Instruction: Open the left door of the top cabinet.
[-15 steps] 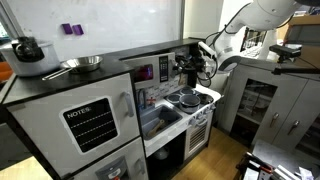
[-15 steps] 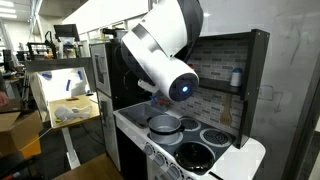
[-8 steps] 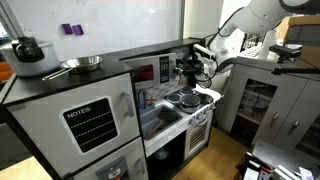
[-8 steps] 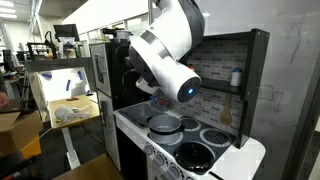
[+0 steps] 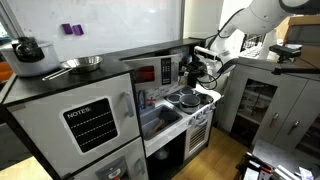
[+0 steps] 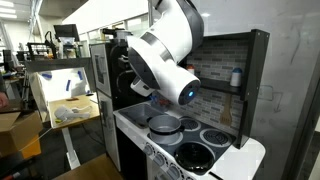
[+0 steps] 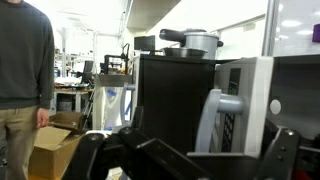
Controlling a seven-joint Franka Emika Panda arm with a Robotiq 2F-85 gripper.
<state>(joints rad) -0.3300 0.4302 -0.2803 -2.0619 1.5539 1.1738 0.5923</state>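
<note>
Your gripper (image 7: 187,146) hangs before the left door (image 7: 172,100), jaws spread and empty. The top cabinet (image 5: 160,53) looks only partly open, so gripping and pulling remain.

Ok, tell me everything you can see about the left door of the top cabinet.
The left door is small and squarish, a pale frame around a dark window, with a dark button panel on its right. It sits in the black-framed top cabinet above the sink. The gripper is close beside it; contact unclear.
</note>
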